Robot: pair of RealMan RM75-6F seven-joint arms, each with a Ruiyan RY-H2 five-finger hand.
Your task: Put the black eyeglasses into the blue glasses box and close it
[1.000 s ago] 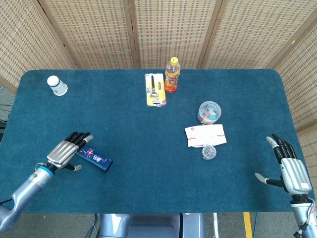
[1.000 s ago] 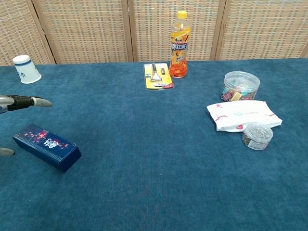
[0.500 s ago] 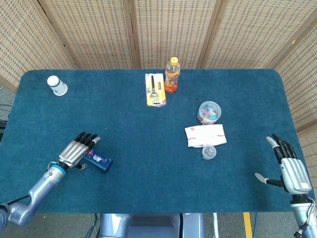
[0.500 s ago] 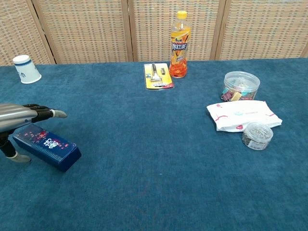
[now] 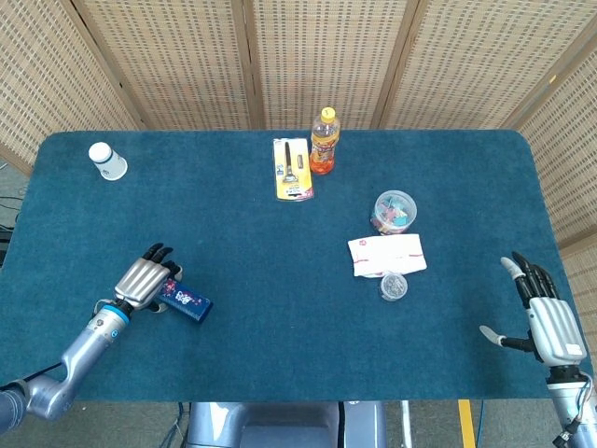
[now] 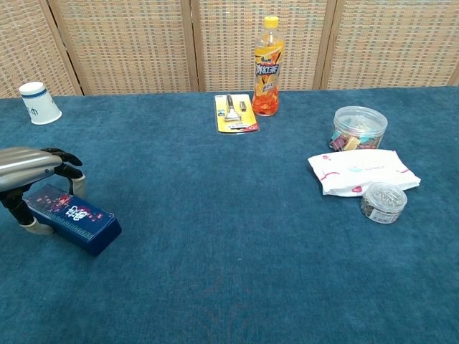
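The blue glasses box (image 5: 187, 301) (image 6: 77, 219) lies shut on the blue cloth at the front left. My left hand (image 5: 145, 278) (image 6: 29, 166) sits over its left end. The fingers curl down the far side and the thumb presses the near side, so the hand grips the box. My right hand (image 5: 546, 317) hovers at the table's front right corner with its fingers spread and nothing in it; the chest view does not show it. No black eyeglasses appear in either view.
At the far left stands a white paper cup (image 5: 108, 161) (image 6: 39, 102). An orange bottle (image 5: 324, 142) and a yellow razor pack (image 5: 292, 169) are at the back centre. A clear jar (image 5: 395, 211), a tissue pack (image 5: 387, 253) and a small round tub (image 5: 394, 286) sit at the right.
My left hand has slid right onto the box's left end and curled its fingers down around it. The box and the right hand have stayed put.
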